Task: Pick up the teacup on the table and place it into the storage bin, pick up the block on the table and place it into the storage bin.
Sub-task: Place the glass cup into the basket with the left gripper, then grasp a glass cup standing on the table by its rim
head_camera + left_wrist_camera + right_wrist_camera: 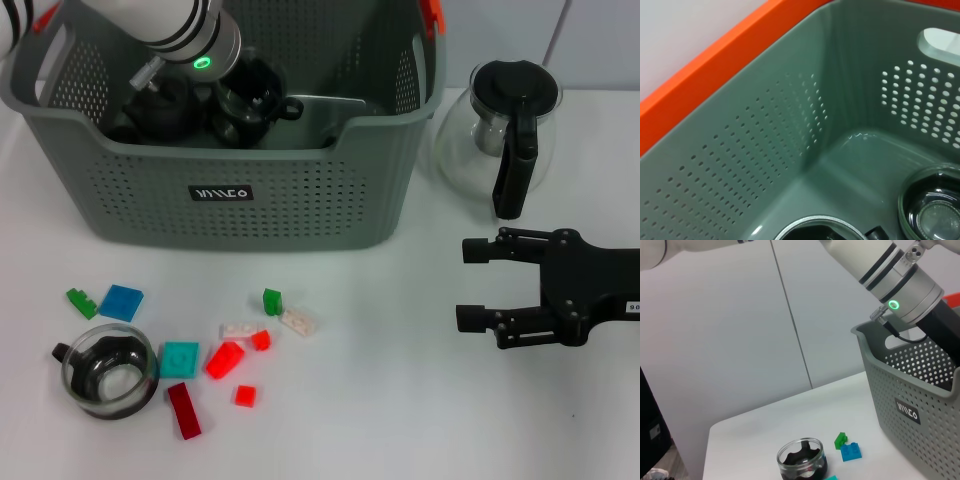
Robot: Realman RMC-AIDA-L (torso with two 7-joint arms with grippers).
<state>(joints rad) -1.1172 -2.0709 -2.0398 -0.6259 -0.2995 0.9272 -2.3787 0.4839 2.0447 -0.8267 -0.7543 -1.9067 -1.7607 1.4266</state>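
The white table [400,400] carries everything; the storage bin [230,180], a grey perforated basket with orange-red handle tips, stands at its far side with its long axis running left to right and its black label [222,192] facing the robot; the left arm [150,25] reaches down into the bin's left half, and its gripper cannot be told as spread or closed; two teacups with dark interiors [255,100] lie inside the bin, their rims visible in the left wrist view [935,205]; a glass coffee pot [500,130] stands just beside the bin on the right, its black handle pointing toward the robot; the right gripper [475,285] hovers over the table's right side, well apart from the bin, fingers spread and pointing left, holding nothing; a teacup [105,372] stands upright near the front left, mouth up, handle pointing left; blocks lie scattered beside it, among them a blue block [121,301], a teal block [180,358], a dark red block [183,410] and a green block [272,301].
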